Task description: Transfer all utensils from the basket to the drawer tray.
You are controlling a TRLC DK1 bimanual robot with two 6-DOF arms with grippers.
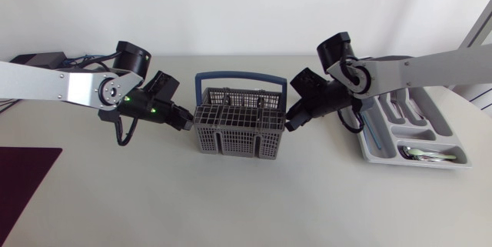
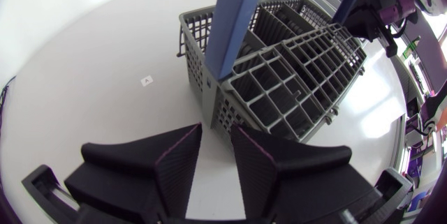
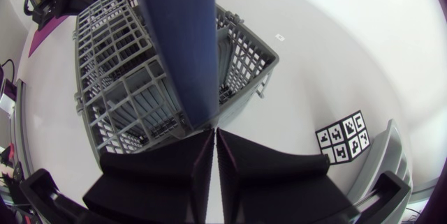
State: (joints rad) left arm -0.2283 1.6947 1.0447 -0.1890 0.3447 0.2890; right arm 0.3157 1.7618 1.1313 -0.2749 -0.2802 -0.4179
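The grey slotted basket with a blue handle stands mid-table; I see no utensils in its compartments. My left gripper is at its left end wall. In the left wrist view the basket lies just ahead of my left gripper, whose fingers are narrowly apart with the wall's edge at their tips. My right gripper is at the right end. In the right wrist view the right gripper is shut on the basket's thin wall. The grey drawer tray at the right holds utensils.
A dark maroon mat lies at the table's front left. A small black-and-white marker is stuck on the table between the basket and the tray. White tabletop shows in front of the basket.
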